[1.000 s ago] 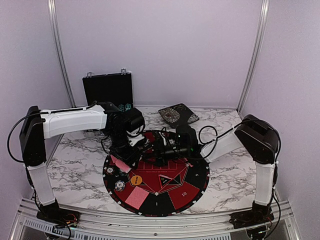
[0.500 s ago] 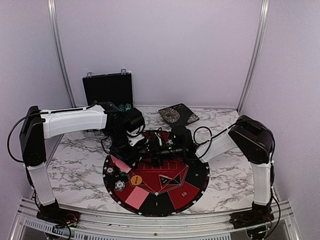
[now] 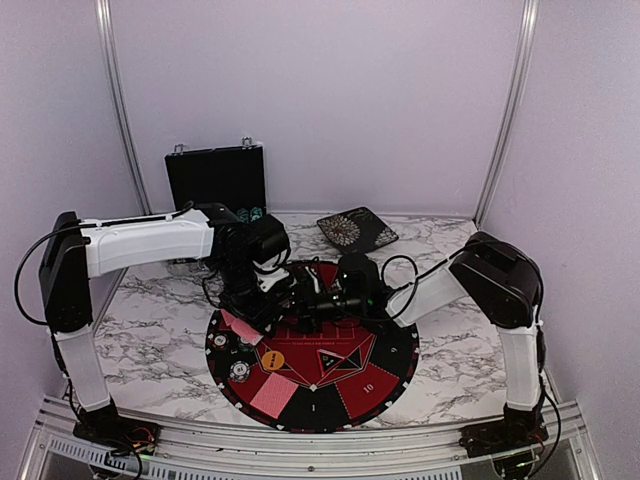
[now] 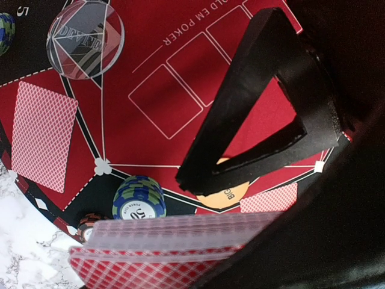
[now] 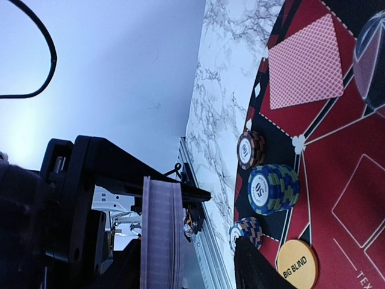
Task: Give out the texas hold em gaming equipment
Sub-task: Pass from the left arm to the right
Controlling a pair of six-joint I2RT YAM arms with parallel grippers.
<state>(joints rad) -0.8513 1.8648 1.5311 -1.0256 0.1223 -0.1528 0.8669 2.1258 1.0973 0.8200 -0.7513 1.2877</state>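
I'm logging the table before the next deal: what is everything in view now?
table: one, white marble, under everything
mat: one, red and black, round, table centre
case: one, black, upright, far left
flat patterned item: one, dark, far centre
deck of cards: one, red-backed, in left gripper
loose cards: at least two, red-backed, face down on mat
chip stacks: at least three, blue-green, orange-black, blue-orange, near mat's edge
Big Blind button: one, orange, on mat
dealer button: one, clear, on mat
left gripper: one, black, shut on deck
right gripper: one, black, open beside deck
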